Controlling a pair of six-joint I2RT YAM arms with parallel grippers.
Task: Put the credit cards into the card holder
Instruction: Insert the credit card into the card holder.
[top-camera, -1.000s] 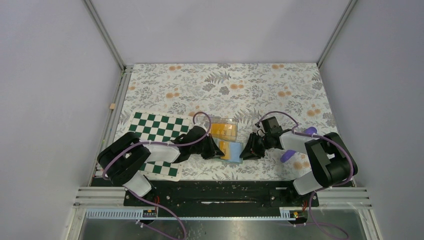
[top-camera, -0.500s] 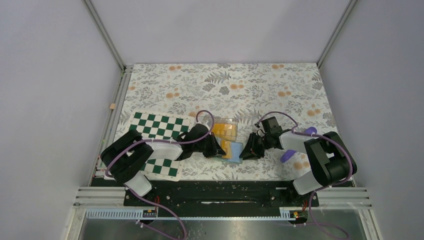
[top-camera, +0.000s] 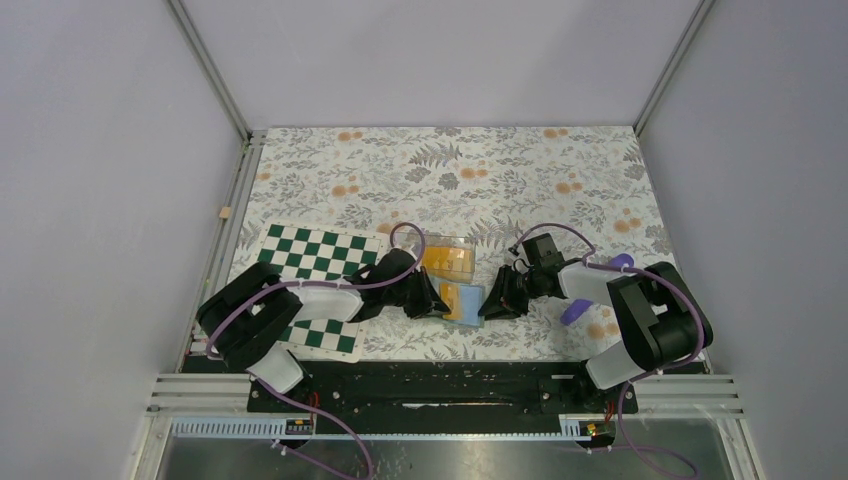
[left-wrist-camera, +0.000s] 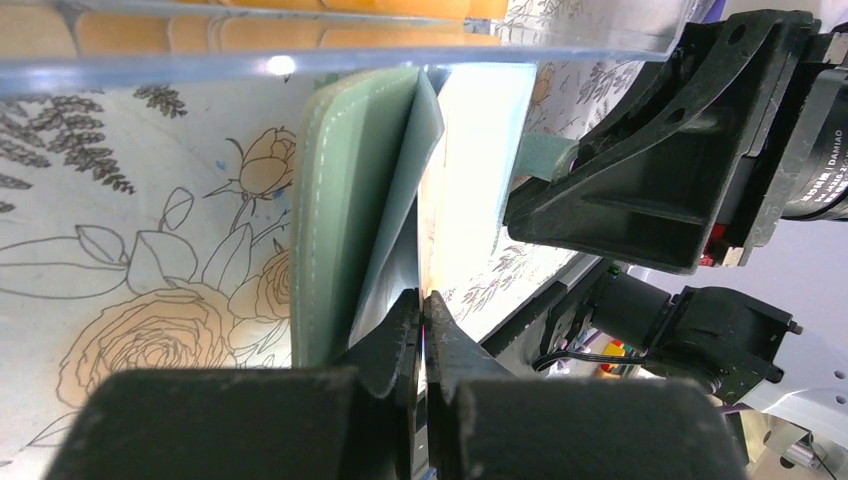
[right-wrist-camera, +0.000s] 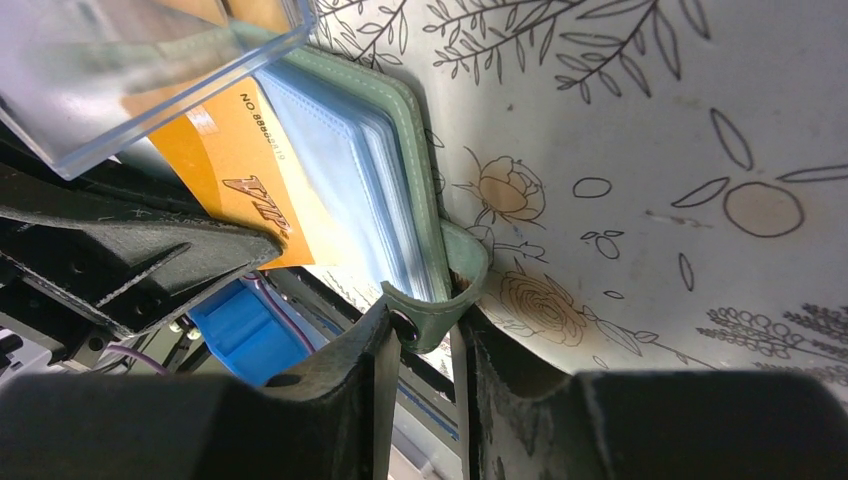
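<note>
The green card holder (top-camera: 466, 301) lies open on the floral cloth between my two grippers, its blue sleeves (right-wrist-camera: 350, 190) fanned out. An orange credit card (right-wrist-camera: 240, 185) lies partly in the sleeves. My left gripper (top-camera: 439, 304) is shut on that card's near edge, seen edge-on between the jaws (left-wrist-camera: 422, 305). My right gripper (top-camera: 491, 304) is part open around the holder's green snap strap (right-wrist-camera: 452, 288) at the opposite side. More orange credit cards (top-camera: 447, 260) lie in a clear plastic box (right-wrist-camera: 130, 70) just behind the holder.
A green-and-white chequered board (top-camera: 318, 254) lies at the left under my left arm. The clear box (left-wrist-camera: 300, 55) touches the holder's far edge. The table's near edge and black rail (top-camera: 430, 375) run close in front of both grippers.
</note>
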